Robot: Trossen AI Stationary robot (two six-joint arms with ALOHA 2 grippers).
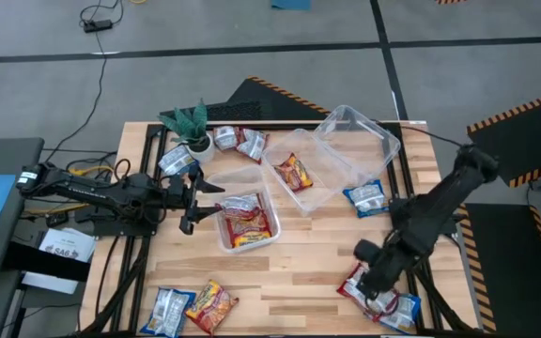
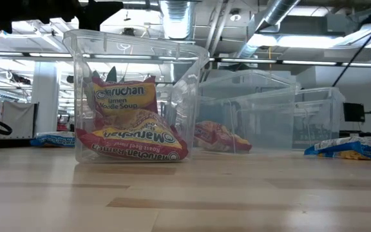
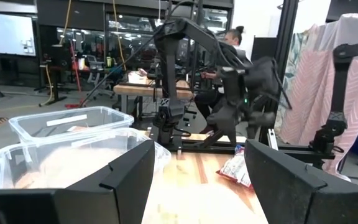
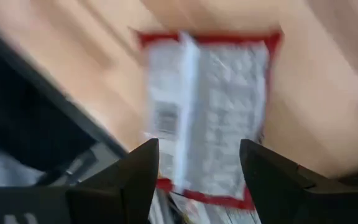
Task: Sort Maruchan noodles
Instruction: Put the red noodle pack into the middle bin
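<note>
Right hand (image 1: 376,284) hangs fingers spread over the red-and-silver packet (image 4: 207,112) at the tabletop's (image 1: 308,263) near right corner, nothing pinched. The packet lies flat, printed back up, and seems to rest on other packets there. Bring your fingers down astride the packet's middle, not its crinkly edge, and close only once both tips are below its top face, or it will likely skate off the pile.

Left hand (image 1: 195,197) waits, fingers spread and empty, just beside the small tub (image 1: 222,237), which holds red-orange packets (image 1: 247,221). A second tub (image 1: 280,178) beyond it holds one more red-orange packet. Loose packets lie by the plant (image 1: 188,124), right of the tubs, and at the near left corner.
</note>
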